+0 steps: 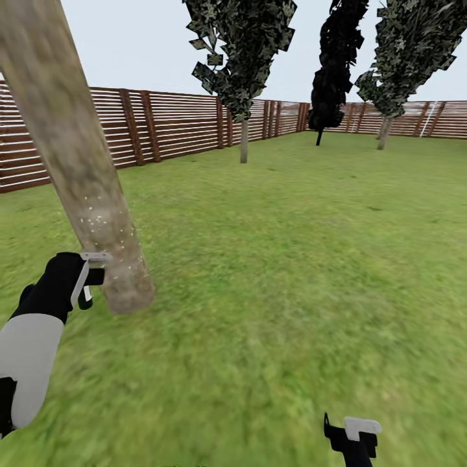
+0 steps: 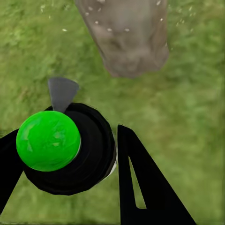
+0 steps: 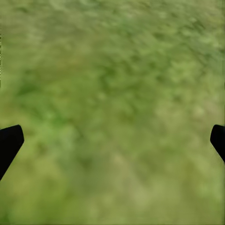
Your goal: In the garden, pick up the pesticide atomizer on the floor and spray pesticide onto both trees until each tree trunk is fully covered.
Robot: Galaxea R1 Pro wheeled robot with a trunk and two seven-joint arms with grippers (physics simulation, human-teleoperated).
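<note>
No brand, label or writing is legible on anything.

Landmark: the thick, pale grey-brown mottled tree trunk (image 1: 84, 175), leaning across the head view. Fine pale whitish specks of pesticide (image 1: 104, 224) dot its lower bark.

The left gripper (image 1: 87, 282) sits just beside the trunk's base, clenched on the pesticide atomizer (image 2: 70, 150), a black round body with a glossy green dome top. In the left wrist view the black fingers (image 2: 140, 187) flank the atomizer on both sides, with a grey wedge-shaped nozzle (image 2: 62, 92) directed toward the trunk base (image 2: 126, 37). The head view shows only a pale trigger-like part near the gripper; the green dome is visible from the wrist alone.

The right gripper (image 1: 353, 438) hangs well apart from the trunk over the green lawn (image 1: 292, 259). The right wrist view shows its fingertips (image 3: 9, 143) spread wide, released, with blurred grass between.

Beyond the trunk: a second grey-trunked tree (image 1: 243, 78), a black-foliaged thin tree (image 1: 334, 71), a third tree (image 1: 405, 58), and a brown horizontal-slat wooden fence (image 1: 175, 123). Nothing stands between nozzle and trunk.
</note>
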